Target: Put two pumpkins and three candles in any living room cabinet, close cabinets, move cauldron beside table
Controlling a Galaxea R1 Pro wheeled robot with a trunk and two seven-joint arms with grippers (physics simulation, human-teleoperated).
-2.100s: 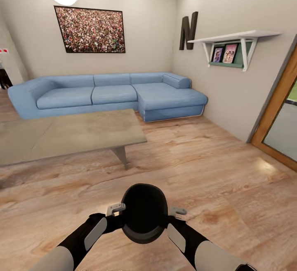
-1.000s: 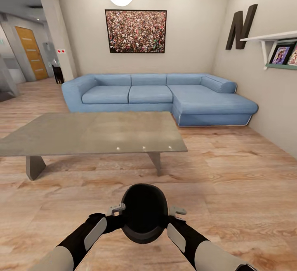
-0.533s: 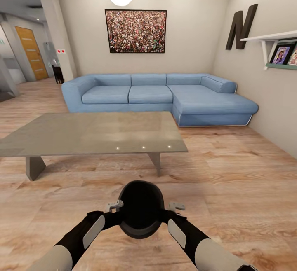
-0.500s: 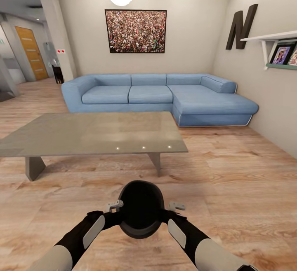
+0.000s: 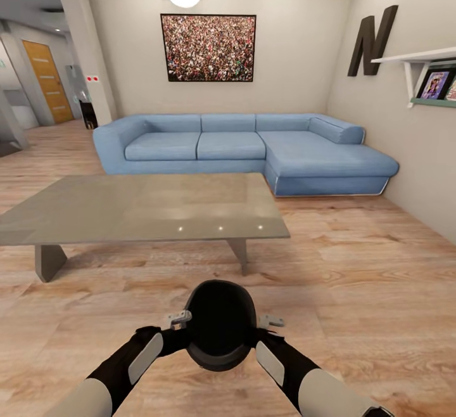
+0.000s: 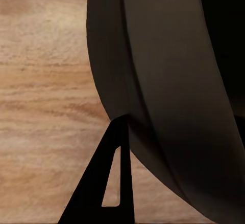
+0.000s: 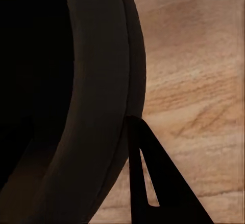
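Note:
The black cauldron point(image 5: 220, 325) hangs low over the wooden floor between my two arms, its wide mouth facing the head camera. My left gripper point(image 5: 180, 322) is shut on its left rim and my right gripper point(image 5: 270, 323) on its right rim. In the left wrist view one dark finger point(image 6: 109, 183) lies against the cauldron's outer wall point(image 6: 168, 106). The right wrist view shows the same, a finger point(image 7: 153, 183) against the wall point(image 7: 76, 106). The grey glossy table point(image 5: 145, 205) stands straight ahead, a short stretch of floor beyond the cauldron. The pumpkins, candles and cabinet are out of view.
A blue corner sofa point(image 5: 253, 147) runs along the back wall behind the table. A white wall shelf point(image 5: 421, 59) with pictures hangs at the right. At the far left a passage leads to an orange door point(image 5: 41, 81). Bare wooden floor point(image 5: 367, 265) lies to the right of the table.
The whole view swung left, bringing the table from the left side to straight ahead. Since then it has crept slightly nearer. The cauldron stays held between both grippers.

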